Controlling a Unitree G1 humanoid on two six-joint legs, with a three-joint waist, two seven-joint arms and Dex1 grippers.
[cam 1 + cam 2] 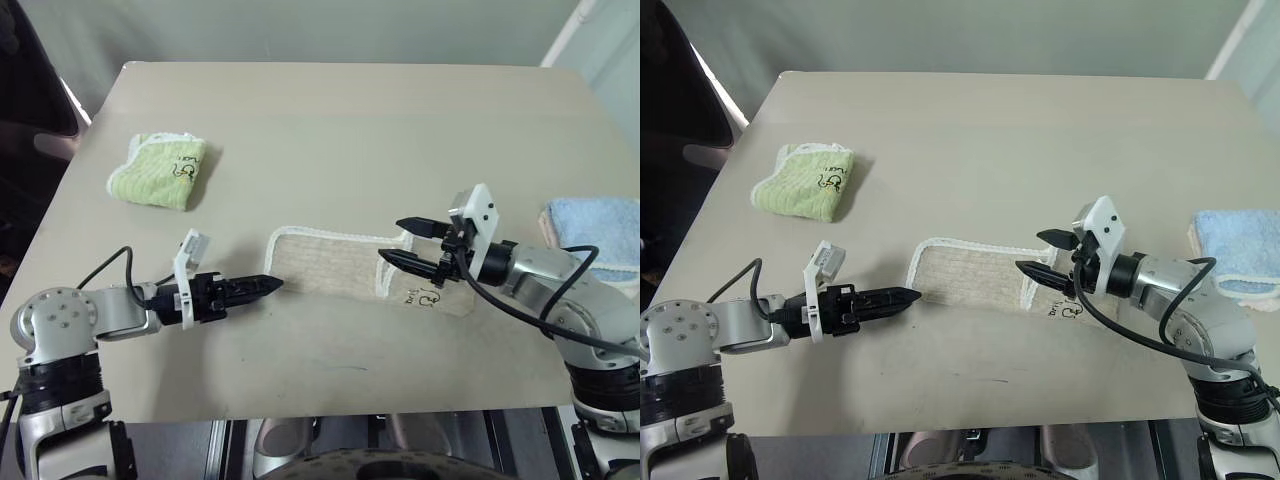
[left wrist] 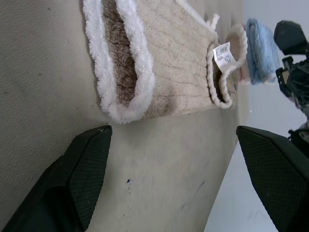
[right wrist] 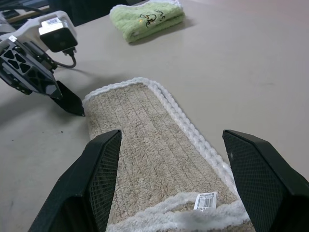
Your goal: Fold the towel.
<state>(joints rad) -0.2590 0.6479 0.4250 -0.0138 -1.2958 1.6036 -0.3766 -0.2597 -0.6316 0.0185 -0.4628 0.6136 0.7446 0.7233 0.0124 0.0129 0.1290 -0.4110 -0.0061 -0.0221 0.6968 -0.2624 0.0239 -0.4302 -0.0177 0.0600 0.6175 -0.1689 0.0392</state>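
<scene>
We found the towel [image 1: 340, 263] lying folded into a long strip at the table's [image 1: 400, 130] middle. The left gripper [image 1: 262, 287] sat at its nine o'clock end, jaws wide and empty; the right gripper [image 1: 403, 243] hung over its three o'clock end, jaws apart, holding nothing. A green towel [image 1: 158, 170] lay at ten o'clock, a blue towel [image 1: 598, 228] at three.

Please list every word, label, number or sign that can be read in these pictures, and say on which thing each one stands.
No text can be read.
White tag on the beige towel: a barcode and small print, too small to read.
Dark embroidery on the same towel: illegible.
Dark embroidery on the green towel: a figure, no readable letters.
</scene>
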